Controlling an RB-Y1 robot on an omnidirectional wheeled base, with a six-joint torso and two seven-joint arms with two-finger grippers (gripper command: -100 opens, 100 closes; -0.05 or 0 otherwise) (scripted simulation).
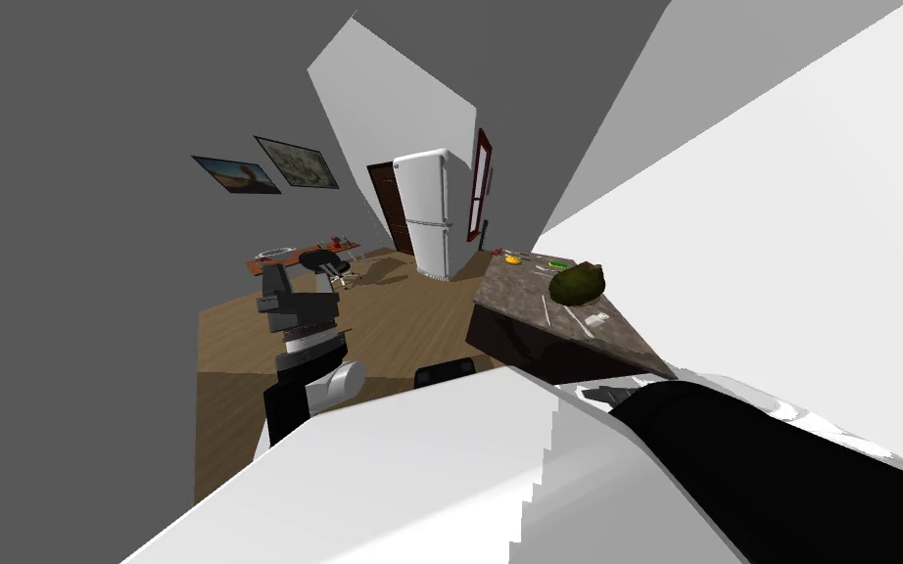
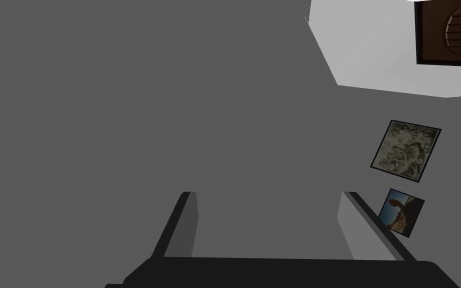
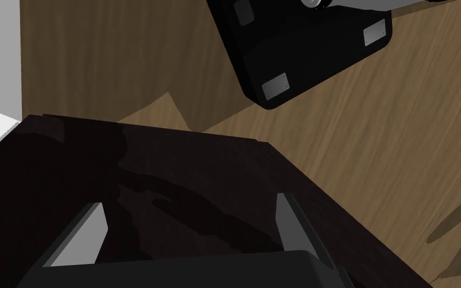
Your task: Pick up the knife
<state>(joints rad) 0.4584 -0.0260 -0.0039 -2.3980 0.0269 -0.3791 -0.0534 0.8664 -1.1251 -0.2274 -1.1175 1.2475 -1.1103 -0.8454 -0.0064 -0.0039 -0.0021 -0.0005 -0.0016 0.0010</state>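
A home kitchen, open to a living area: a tall white fridge point(image 1: 430, 211) stands on a wood-plank floor point(image 1: 381, 323) beside a dark brown door point(image 1: 391, 208); a stone-patterned tabletop point(image 1: 518, 294) carries a lumpy green item point(image 1: 577, 282) and a small yellow one point(image 1: 512, 258); two framed pictures point(image 1: 291, 162) hang on the grey wall; an orange table point(image 1: 288, 257) stands beyond, a dark chair point(image 1: 327, 264) beside it.

On the counter point(image 1: 516, 292), a thin pale sliver point(image 1: 546, 309), too small for a sure name.
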